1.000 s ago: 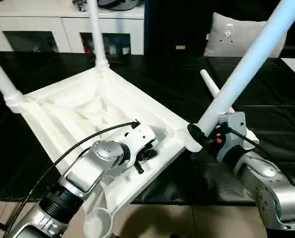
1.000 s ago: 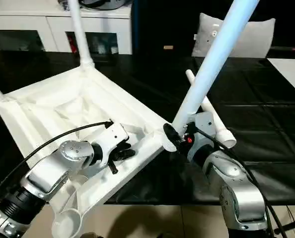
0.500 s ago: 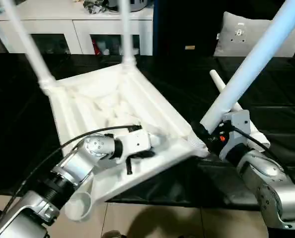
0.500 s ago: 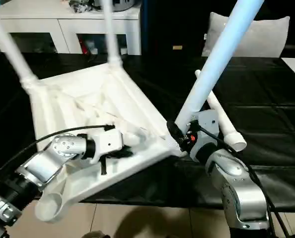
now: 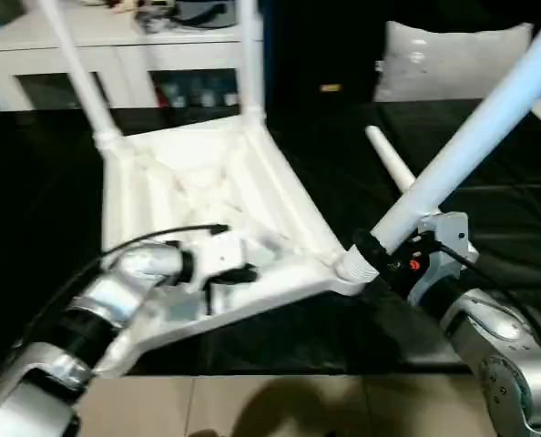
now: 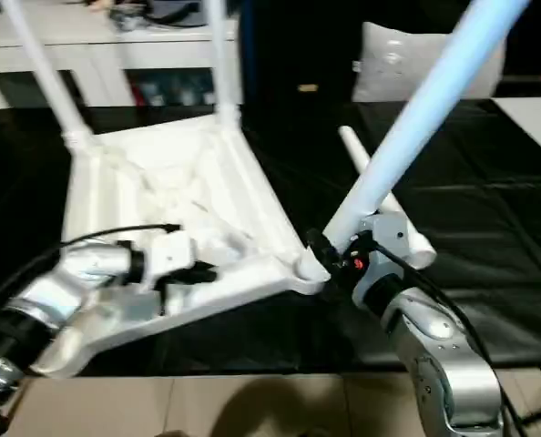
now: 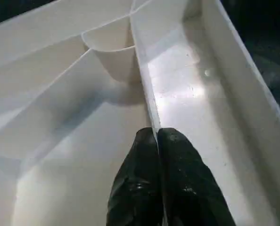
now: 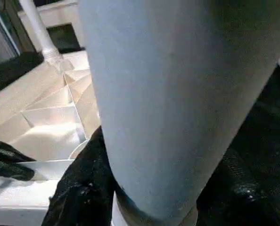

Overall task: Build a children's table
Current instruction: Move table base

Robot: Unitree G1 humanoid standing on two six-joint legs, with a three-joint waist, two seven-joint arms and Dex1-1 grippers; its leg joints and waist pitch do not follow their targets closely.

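The top (image 5: 207,191) lies upside down on the black table (image 5: 489,209), two far legs (image 5: 77,73) standing in their sockets. The right gripper (image 5: 372,255) is clamped on a third leg (image 5: 462,146) at the near right corner, apparently seated. The left gripper (image 7: 157,141) pinches a rib, and the fourth leg (image 5: 389,164) lies loose on the black table, so one socket probably remains.

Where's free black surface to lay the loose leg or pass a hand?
Free: black surface right of the loose leg, and the strip left of the table top. Crowded: near corner, where the right gripper holds a leg at its socket; left gripper pinches a rib.
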